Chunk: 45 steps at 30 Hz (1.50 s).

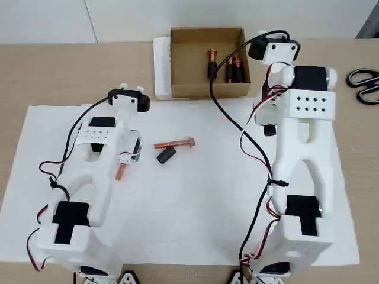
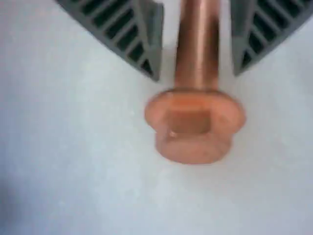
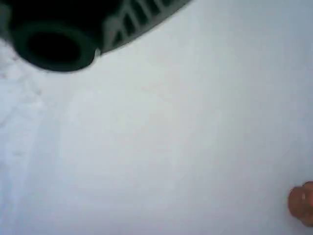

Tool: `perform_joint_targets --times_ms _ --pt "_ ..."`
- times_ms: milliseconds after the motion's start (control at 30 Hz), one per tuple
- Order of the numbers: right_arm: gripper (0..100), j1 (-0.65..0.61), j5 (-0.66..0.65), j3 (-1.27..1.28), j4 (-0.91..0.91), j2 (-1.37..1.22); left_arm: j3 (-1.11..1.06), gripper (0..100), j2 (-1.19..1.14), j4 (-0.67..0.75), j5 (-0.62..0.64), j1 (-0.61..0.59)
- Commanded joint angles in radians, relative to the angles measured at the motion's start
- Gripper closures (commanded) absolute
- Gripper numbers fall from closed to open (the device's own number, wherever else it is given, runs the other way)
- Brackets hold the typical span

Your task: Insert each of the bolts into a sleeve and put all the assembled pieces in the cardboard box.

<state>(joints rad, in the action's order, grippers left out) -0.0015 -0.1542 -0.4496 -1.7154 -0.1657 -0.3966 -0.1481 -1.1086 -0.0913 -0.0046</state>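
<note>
Three assembled pieces (image 1: pixel 230 70) already lie in the cardboard box (image 1: pixel 207 92), at 12 o'clock just off the white mat (image 1: pixel 195 213). Left gripper (image 2: pixel 194 68) sits low at approx 9 o'clock on the mat, astride a bolt (image 2: pixel 193 127). Its jaws are part-open, one each side of the shank, w/ a thin strip of mat showing on both sides. No grip yet, I judge, just lined up to pinch mid-shank and leave the far end free for a sleeve. Right gripper (image 1: pixel 269 127) hangs at approx 2 o'clock, closed on a black sleeve (image 3: pixel 49 46), bore facing outward – prob. so a bolt can slide straight in. Mid-mat lies a loose bolt (image 1: pixel 174 143) w/ a spare sleeve (image 1: pixel 166 155) at its 7 o'clock, just beside but apart – the next pair to join. Scissors (image 1: pixel 364 83) lie at the table's 3 o'clock edge.
</note>
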Motion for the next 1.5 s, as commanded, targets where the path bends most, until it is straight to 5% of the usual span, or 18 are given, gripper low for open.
perform_joint_targets --times_ms 0,967,1467 --pt "99.4 0.004 0.002 -0.049 0.002 0.059 0.031 89 -0.002 0.040 0.011 0.006" --pt "99.4 0.008 0.002 -0.049 0.008 0.058 0.114 90 -0.081 -0.015 -0.017 0.005" --pt "99.4 0.008 0.000 -0.049 0.019 0.002 0.232 99 -0.089 -0.124 -0.011 0.006"
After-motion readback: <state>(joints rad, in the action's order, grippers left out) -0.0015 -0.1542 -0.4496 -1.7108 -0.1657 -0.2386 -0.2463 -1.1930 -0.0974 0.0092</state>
